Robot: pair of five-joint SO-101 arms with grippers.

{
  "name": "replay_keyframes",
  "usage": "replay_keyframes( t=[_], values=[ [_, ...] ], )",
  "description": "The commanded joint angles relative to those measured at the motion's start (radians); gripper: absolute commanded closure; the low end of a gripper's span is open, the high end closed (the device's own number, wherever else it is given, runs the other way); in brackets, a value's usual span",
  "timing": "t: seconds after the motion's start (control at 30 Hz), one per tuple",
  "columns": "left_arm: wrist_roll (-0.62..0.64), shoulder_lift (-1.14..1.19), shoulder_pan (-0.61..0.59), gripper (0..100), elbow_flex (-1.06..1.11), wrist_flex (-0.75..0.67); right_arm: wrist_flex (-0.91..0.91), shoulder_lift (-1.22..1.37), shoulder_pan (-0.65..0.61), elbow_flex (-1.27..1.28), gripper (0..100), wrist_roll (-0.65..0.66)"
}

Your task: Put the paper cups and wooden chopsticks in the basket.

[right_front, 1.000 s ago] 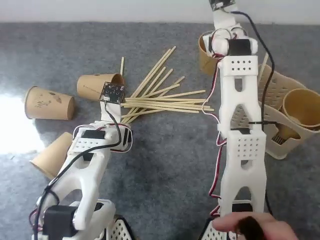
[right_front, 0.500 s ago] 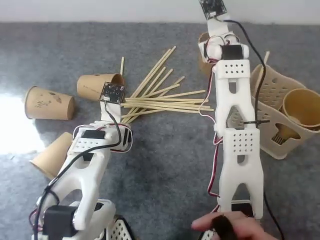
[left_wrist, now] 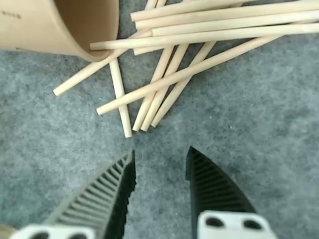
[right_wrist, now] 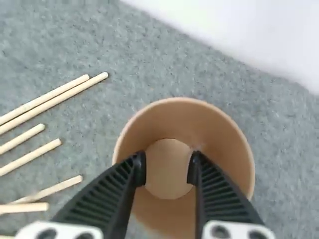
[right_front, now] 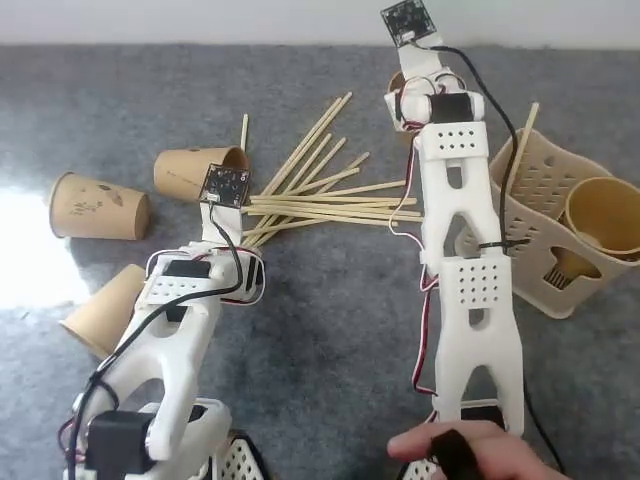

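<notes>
An upright paper cup (right_wrist: pixel 219 134) stands near the table's far edge. My right gripper (right_wrist: pixel 167 162) hangs open over its mouth, both fingers above the inside. Wooden chopsticks (right_front: pixel 320 190) lie fanned out mid-table, and their near ends (left_wrist: pixel 149 99) sit just ahead of my open, empty left gripper (left_wrist: pixel 159 157). Three more cups lie on their sides at the left: one (right_front: pixel 195 170) beside the sticks, one (right_front: pixel 100 205) farther left, one (right_front: pixel 105 310) nearer. The beige basket (right_front: pixel 545 185) at the right holds a cup (right_front: pixel 605 215) and a chopstick (right_front: pixel 520 140).
The grey carpeted table ends at a pale wall strip (right_front: pixel 200 20) just beyond the upright cup. The right arm (right_front: pixel 465 250) stretches between the chopstick pile and the basket. Open carpet (right_front: pixel 330 330) lies between the two arms.
The right arm has moved slightly left and down, bringing its wrist over the upright cup. The left arm has kept still.
</notes>
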Motion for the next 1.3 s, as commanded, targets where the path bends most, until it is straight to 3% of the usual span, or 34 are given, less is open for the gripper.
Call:
replay_keyframes(
  t=[0.0, 0.57, 1.27],
  values=[
    [0.008, -0.043, 0.006, 83, -0.012, -0.029, 0.018, -0.05, 0.004, -0.095, 84.4, 0.02],
    [0.008, -0.043, 0.006, 83, -0.012, -0.029, 0.042, -0.047, -0.045, -0.08, 84.4, 0.014],
    [0.008, -0.043, 0.006, 83, -0.012, -0.029, 0.036, 0.048, -0.018, -0.071, 84.6, 0.017]
  ],
)
